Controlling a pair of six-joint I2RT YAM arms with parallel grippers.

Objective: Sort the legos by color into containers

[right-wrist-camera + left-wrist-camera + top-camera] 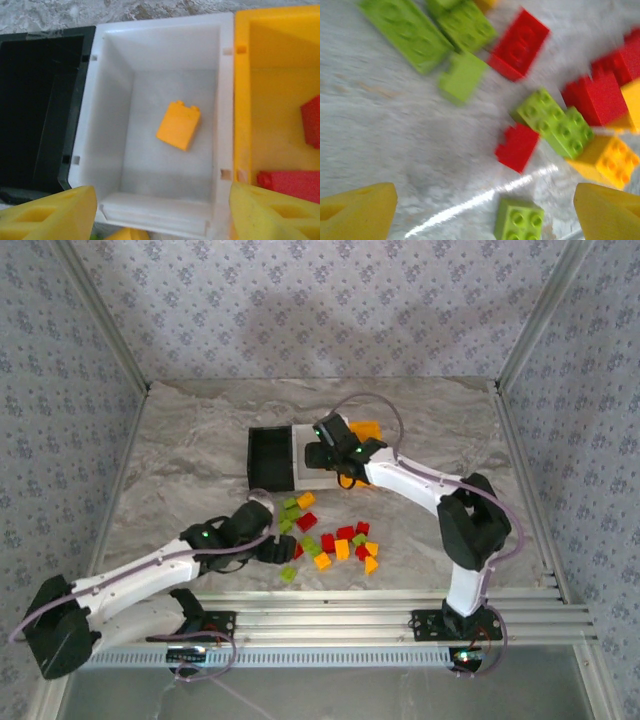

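Patterned wallpaper walls (300, 300) enclose a grey marbled desk (180, 450). In the top view, the containers (290, 478) sit in a row near the middle of the desk. The black bin (268, 460) is on the left and the orange-yellow bin (368, 428) on the right. The right gripper (335, 455) hangs over the middle of the row. Loose legos (335, 540) in red, lime green and orange-yellow lie scattered on the desk nearer the arm bases. The left gripper (283, 548) is low at the left edge of that scatter.

The left wrist view shows the left gripper (485, 217) with its yellow fingers (357, 212) spread wide, holding nothing. A lime-green brick (518, 220) lies on the desk (395, 140) between them, nearer the right finger and touching neither. A red brick (517, 146) lies just beyond it, with more legos further out. The picture is partly blurred.

The right wrist view shows the right gripper (162, 217) with its fingers (50, 215) apart and empty above the near rim of the white bin (115, 115). One orange-yellow brick (178, 125) lies on that bin's floor. The black bin (40, 100) adjoins on the left. The orange-yellow bin (270, 45) adjoins on the right and holds red bricks (290, 184).
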